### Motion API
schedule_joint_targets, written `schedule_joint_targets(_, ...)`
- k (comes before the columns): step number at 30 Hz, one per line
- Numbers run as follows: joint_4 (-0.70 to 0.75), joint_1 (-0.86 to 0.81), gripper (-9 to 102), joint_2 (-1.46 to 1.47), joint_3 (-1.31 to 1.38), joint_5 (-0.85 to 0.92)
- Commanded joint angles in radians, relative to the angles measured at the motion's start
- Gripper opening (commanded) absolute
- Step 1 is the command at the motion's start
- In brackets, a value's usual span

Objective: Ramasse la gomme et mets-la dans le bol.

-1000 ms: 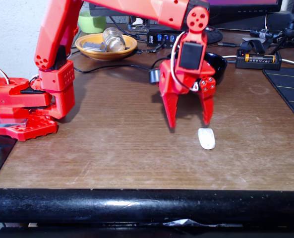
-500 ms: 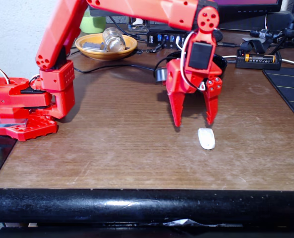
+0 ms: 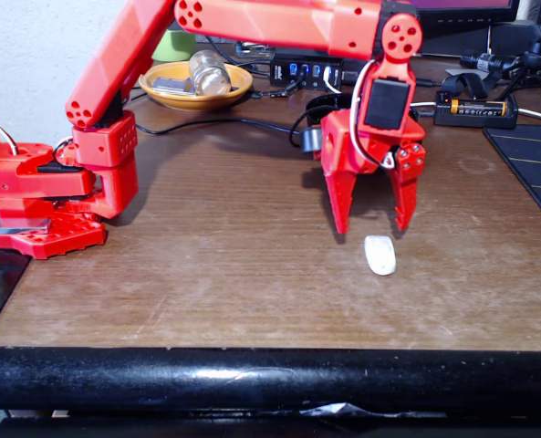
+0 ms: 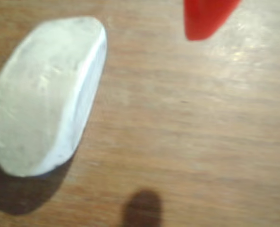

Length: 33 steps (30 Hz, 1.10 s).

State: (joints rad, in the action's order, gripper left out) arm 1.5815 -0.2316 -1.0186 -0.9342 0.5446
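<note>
The jaws (image 3: 373,228) have shifted right, spread just behind the eraser (image 3: 379,255).

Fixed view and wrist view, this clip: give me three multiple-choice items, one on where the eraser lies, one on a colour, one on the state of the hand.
1. Where is the eraser?
A. Inside the black bowl
B. On the bare wooden table, just in front of the hand's fingertips
C. In the orange dish

2. What colour is the dish at the back left of the fixed view?
A. Orange-yellow
B. Blue
C. White

3. What is the state of the hand?
A. Shut on the eraser
B. Shut and empty
C. Open, holding nothing

Answers:
1 B, the eraser lies flat on the table, apart from the red fingertips.
2 A, the shallow dish is orange-yellow and holds a glass jar.
3 C, the two fingers stand spread with a gap between them, and the eraser lies untouched.
</note>
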Motion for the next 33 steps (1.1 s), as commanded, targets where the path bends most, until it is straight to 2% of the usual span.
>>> schedule_joint_targets(1,0.025,0.005,26,-0.002,0.101,-0.009)
schedule_joint_targets(14,0.061,0.003,26,0.126,0.219,-0.017)
schedule_joint_targets(33,0.005,-0.015,23,0.215,0.244,-0.026)
